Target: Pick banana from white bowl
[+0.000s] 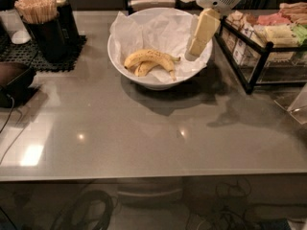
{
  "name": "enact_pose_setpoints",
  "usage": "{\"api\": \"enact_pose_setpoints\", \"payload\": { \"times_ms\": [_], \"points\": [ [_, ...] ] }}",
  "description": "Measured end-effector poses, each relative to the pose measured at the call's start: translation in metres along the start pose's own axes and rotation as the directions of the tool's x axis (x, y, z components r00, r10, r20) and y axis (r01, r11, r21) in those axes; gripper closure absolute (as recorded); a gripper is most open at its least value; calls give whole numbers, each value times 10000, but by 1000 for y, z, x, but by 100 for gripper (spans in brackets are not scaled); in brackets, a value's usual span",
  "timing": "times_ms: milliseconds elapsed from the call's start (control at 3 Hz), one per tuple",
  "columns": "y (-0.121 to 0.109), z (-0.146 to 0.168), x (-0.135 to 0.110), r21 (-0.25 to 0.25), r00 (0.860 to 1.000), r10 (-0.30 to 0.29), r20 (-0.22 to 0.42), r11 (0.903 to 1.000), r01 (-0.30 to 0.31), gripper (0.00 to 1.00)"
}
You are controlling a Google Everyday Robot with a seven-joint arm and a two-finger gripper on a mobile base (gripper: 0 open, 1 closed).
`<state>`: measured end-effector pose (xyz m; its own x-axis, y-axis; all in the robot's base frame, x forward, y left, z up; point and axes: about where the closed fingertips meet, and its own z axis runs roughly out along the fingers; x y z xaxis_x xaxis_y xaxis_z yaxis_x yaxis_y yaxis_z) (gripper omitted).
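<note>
The white bowl stands at the back middle of the grey table, lined with crumpled white paper. Two yellow bananas lie in it side by side. The banana, longer, curved and brown-speckled, arches over the shorter, stubbier banana. My gripper, cream-coloured under a white wrist, hangs tilted over the bowl's right inner side. Its tip is a short way right of the banana's stem end and apart from it. It holds nothing that I can see.
A black wire rack with snack packets stands right of the bowl, close to my arm. A black holder of wooden stir sticks sits on a black mat at the back left. A dark device with a cable lies at the left edge.
</note>
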<state>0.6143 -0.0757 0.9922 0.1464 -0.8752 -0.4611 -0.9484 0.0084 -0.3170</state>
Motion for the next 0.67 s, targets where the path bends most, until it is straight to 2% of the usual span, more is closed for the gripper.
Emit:
{"api": "enact_pose_setpoints", "payload": {
  "times_ms": [333,667],
  "points": [
    [-9,-1,-4,176,9999,-35,129,9998,33,19],
    [-9,-1,-4,164,9999,-34,125,9999,32,40]
  ]
}}
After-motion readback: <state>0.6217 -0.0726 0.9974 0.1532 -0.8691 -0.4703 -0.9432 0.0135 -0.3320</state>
